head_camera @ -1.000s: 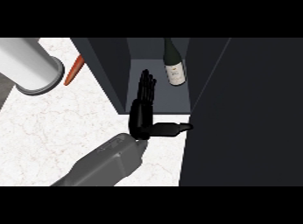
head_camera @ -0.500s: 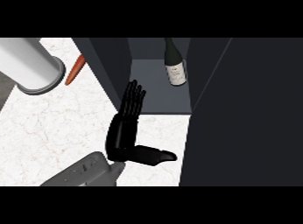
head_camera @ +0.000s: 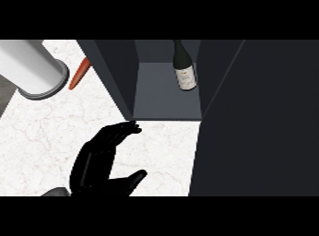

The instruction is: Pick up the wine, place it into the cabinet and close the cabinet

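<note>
The wine bottle (head_camera: pixel 184 71) stands inside the cabinet (head_camera: pixel 168 99), toward the right of the open compartment, close beside the right inner wall. It is dark glass with a pale label on its body, and its neck runs up toward the top of the view. The cabinet's interior floor is grey-blue and bare in front of the bottle. The left side panel (head_camera: pixel 111 73) of the cabinet is dark, and a large dark panel (head_camera: pixel 271 120), which appears to be the cabinet door, fills the right side of the view.

One robot hand (head_camera: pixel 97 161) shows at the lower left, coming in from the bottom edge over the white marbled bench (head_camera: pixel 39 133). Which arm it belongs to cannot be told with certainty, but it lies on the left of the view. Its fingers are bent, curving over to the right, and they end just beside the front lower corner of the cabinet's left panel. The thumb sticks out to the right. It holds nothing. No other hand shows.

At the upper left, a white cylinder (head_camera: pixel 26 69) with a grey rim stands on the bench, and an orange carrot (head_camera: pixel 79 73) rests just beside it, between the cylinder and the cabinet.
</note>
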